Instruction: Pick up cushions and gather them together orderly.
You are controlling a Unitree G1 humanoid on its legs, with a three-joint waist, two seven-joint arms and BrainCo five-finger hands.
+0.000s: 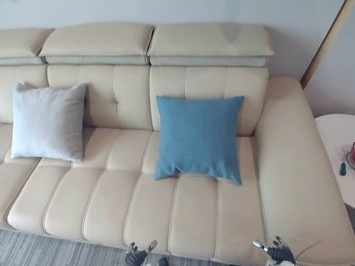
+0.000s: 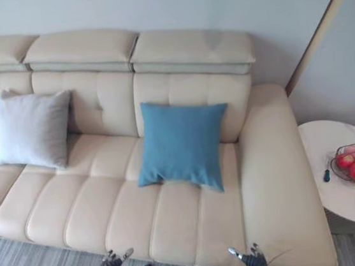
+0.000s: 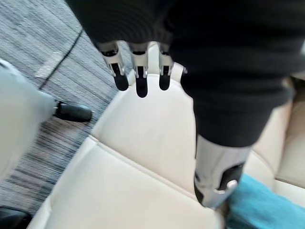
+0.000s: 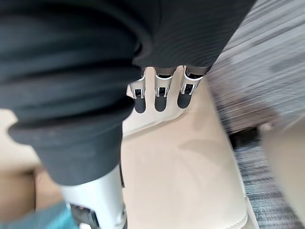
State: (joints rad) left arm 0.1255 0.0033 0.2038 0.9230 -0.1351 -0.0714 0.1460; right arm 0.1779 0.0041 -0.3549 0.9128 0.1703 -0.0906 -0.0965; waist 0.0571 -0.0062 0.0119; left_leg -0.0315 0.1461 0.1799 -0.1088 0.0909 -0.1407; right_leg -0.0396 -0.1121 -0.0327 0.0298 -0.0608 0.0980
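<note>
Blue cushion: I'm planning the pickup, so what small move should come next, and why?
Probably reach both hands forward to the blue cushion: the left hand and right hand hang open at the sofa front, and that cushion leans nearest, apart from the grey cushion.

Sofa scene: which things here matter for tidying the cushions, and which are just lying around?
For the job: blue cushion and grey cushion, apart, both leaning against the sofa; left hand and right hand, open and empty.

Just lying about: round side table, fruit basket on it, small dark item beside the basket.
</note>
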